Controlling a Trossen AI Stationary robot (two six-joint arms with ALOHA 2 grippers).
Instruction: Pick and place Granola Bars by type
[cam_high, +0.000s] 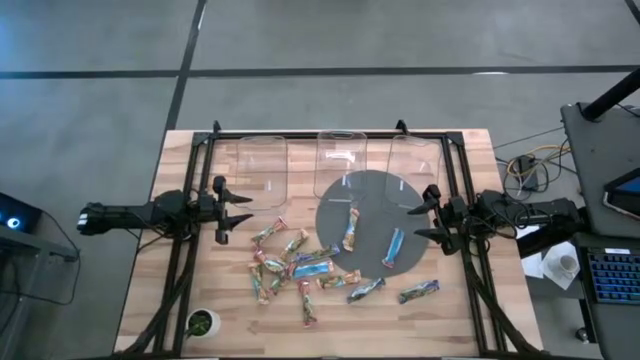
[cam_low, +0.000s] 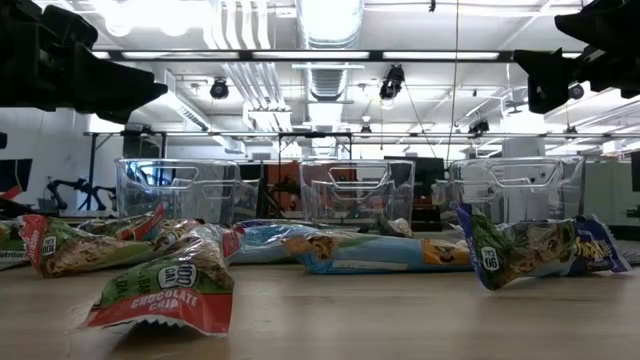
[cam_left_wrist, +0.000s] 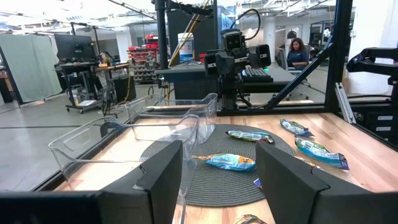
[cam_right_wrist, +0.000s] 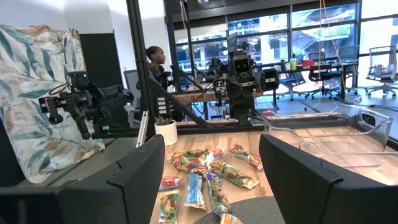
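Several granola bars in blue, green-yellow and red-orange foil lie scattered flat on the wooden table (cam_high: 290, 265), also seen in the right wrist view (cam_right_wrist: 211, 168) and close up in the low view (cam_low: 165, 290). Two more bars (cam_high: 350, 228) (cam_high: 394, 247) rest on a round grey mat (cam_high: 365, 190). My left gripper (cam_high: 238, 211) (cam_left_wrist: 217, 186) hovers open, left of the pile, touching nothing. My right gripper (cam_high: 420, 221) (cam_right_wrist: 211, 180) hovers open at the mat's right edge, also touching nothing.
Three clear plastic bins (cam_high: 262, 165) (cam_high: 341, 155) (cam_high: 415, 160) stand in a row along the far edge. A small potted plant (cam_high: 202, 322) sits at the near left corner. Black frame rails (cam_high: 470, 270) run along both sides of the table. A person sits in the room beyond (cam_left_wrist: 297, 51).
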